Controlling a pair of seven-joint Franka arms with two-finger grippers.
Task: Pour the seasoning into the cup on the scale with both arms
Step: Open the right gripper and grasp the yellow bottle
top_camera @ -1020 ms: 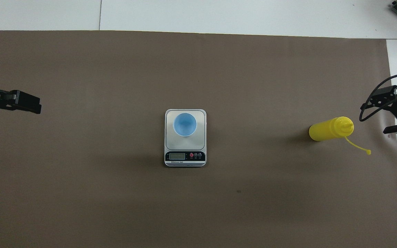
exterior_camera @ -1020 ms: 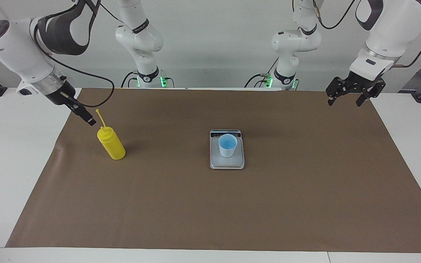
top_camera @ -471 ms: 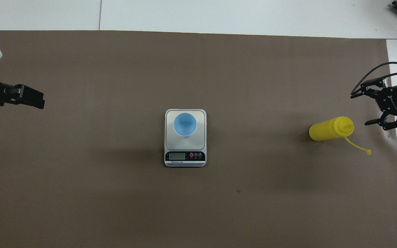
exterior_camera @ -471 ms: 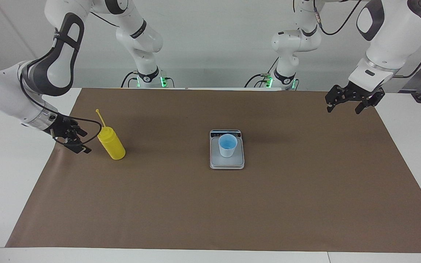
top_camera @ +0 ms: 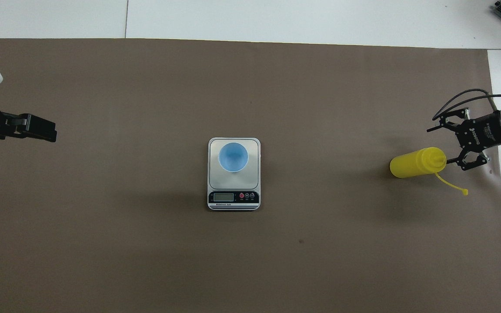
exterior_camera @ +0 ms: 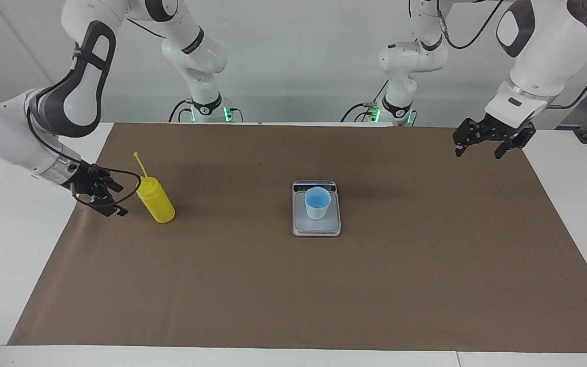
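R gripper [exterior_camera: 116, 198] sitting open beside bottle [exterior_camera: 156, 200], not touching | L gripper [exterior_camera: 479, 141] hanging open over mat edge | cup [exterior_camera: 317, 202] sitting on scale [exterior_camera: 316, 227]

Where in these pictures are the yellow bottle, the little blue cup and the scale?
yellow bottle [exterior_camera: 156, 204], facing view, on its body.
blue cup [exterior_camera: 317, 204], facing view, on its outer wall.
scale [top_camera: 233, 197], overhead view, on its dark display strip.

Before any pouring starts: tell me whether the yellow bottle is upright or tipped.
Upright: the yellow bottle stands on its base on the brown mat, nozzle up.
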